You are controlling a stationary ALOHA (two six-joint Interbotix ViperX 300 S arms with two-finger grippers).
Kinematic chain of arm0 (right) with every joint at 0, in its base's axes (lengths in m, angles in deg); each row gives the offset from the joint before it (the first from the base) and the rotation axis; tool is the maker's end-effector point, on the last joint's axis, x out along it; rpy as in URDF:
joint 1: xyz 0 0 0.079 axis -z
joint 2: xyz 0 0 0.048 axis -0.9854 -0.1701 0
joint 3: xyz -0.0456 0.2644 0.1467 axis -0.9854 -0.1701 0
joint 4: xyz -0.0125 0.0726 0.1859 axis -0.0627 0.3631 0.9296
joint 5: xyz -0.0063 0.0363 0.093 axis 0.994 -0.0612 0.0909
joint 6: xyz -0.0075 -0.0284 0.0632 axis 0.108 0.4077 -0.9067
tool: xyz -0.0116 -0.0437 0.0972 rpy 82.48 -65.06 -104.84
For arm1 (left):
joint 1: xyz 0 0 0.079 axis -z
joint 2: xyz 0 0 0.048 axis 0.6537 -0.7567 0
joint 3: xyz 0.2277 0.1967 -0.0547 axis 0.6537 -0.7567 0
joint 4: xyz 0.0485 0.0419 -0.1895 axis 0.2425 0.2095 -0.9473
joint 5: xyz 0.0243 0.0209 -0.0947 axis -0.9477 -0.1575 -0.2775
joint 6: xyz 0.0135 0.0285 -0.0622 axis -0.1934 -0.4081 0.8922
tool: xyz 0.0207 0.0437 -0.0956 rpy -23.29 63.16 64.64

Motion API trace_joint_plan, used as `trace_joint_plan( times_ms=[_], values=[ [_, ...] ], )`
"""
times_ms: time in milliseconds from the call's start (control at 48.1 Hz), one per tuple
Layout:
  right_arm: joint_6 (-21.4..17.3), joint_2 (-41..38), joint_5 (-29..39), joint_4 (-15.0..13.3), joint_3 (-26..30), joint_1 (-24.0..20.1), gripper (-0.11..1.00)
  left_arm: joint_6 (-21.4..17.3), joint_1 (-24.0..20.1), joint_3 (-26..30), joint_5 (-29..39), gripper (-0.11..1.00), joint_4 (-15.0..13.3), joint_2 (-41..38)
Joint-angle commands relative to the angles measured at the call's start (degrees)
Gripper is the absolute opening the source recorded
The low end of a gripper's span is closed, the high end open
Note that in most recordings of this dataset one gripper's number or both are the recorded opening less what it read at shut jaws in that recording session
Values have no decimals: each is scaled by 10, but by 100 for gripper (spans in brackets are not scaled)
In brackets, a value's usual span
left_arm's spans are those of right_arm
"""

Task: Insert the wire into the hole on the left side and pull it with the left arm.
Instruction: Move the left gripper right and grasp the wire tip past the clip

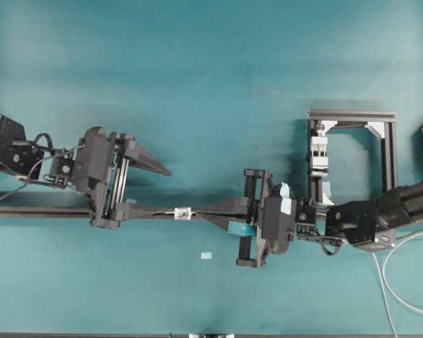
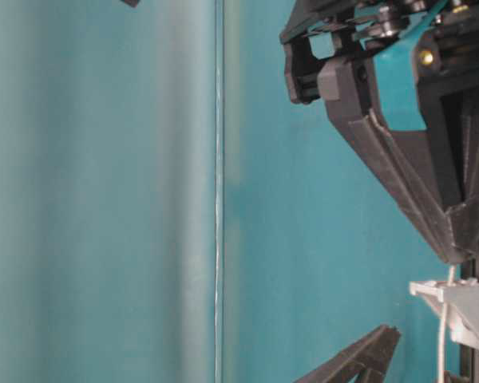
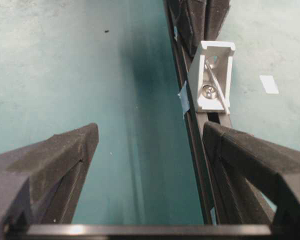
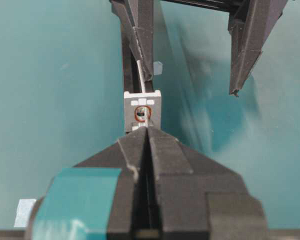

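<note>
A teal bench [image 1: 211, 63] carries everything, with a long black rail [image 1: 28, 210] lying across it from the left edge toward the middle. An open metal frame [image 1: 352, 151] stands at the right. The left arm [image 1: 92, 172] reaches in from the left; its hand [image 1: 146, 189] stands wide apart, one finger [image 1: 149, 161] out over the bare bench and the other along the rail, gripping nothing. The right hand [image 1: 210, 210], marked with teal patches, comes from the right with its fingers pressed together on the wire [image 4: 141, 67], its tip just beside the small silver-white block [image 1: 183, 213] fixed on the rail. The wire passes through the hole [image 4: 142, 113] in that block and comes out on the far side, close by the left hand's finger on the rail. A small pale tape rectangle [image 1: 206, 255] lies on the bench below the block.
</note>
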Motion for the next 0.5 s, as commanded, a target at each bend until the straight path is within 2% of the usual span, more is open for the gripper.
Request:
trace_joint_plan(
  times_ms=[0, 229, 374, 478],
  values=[
    [-1, 11, -3, -1, 8, 3, 5, 8, 0, 7, 0, 58, 0, 16],
    [7, 11, -3, -1, 8, 4, 5, 41, 1, 9, 9, 54, 3, 16],
    [7, 10, -3, -1, 8, 4, 5, 42, 18, 14, 9, 38, 7, 18],
    [7, 11, -3, -1, 8, 4, 5, 43, 37, 18, 15, 33, 6, 32]
  ],
)
